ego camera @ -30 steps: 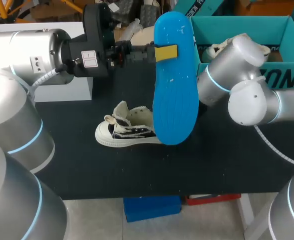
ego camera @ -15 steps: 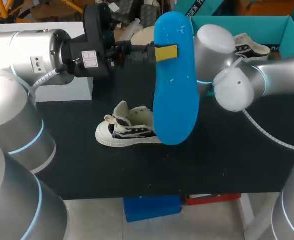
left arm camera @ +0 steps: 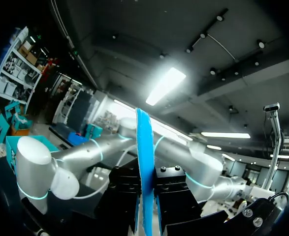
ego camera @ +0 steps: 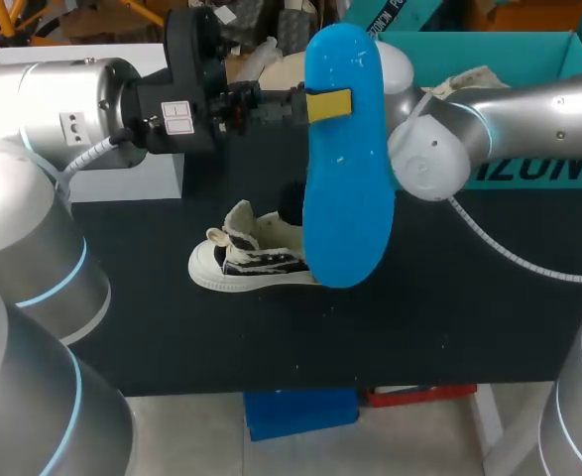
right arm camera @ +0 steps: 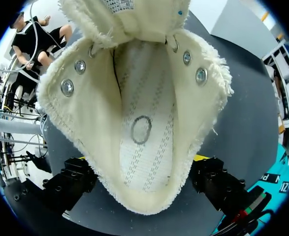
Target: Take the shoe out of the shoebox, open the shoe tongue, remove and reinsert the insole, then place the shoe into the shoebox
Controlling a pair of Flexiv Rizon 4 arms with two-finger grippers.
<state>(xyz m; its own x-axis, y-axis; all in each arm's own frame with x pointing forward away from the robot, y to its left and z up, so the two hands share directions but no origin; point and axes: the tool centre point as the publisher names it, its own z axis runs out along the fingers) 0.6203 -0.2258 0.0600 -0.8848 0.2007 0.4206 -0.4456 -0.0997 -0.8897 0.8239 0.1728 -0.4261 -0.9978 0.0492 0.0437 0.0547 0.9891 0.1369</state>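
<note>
The shoe (ego camera: 251, 260) lies on its sole on the black tabletop. Its toe points toward the robot's left side and its heel toward the right arm. Its tongue is pulled back, and the right wrist view looks straight down the open mouth onto the bare stitched footbed, so the insole (ego camera: 345, 188) is out.

The left pincer (ego camera: 328, 104) is clamped on that blue insole near one end and holds it well above the shoe. From the head view the insole's broad face is toward the camera, and its free end hangs over the shoe's heel half. Its long axis runs roughly crosswise to the shoe's.

The right pincer (right arm camera: 143, 183) is down at the heel with its jaws standing apart, one on each side of the collar. I see no squeeze in the frayed edge. The teal shoebox (ego camera: 509, 50) sits well beyond the shoe on the right arm's side.

Reinsertion looks to be the next step. I judge the left arm must swing the insole lengthwise with the shoe and feed it toe-first while the nearer right arm steadies the heel.
</note>
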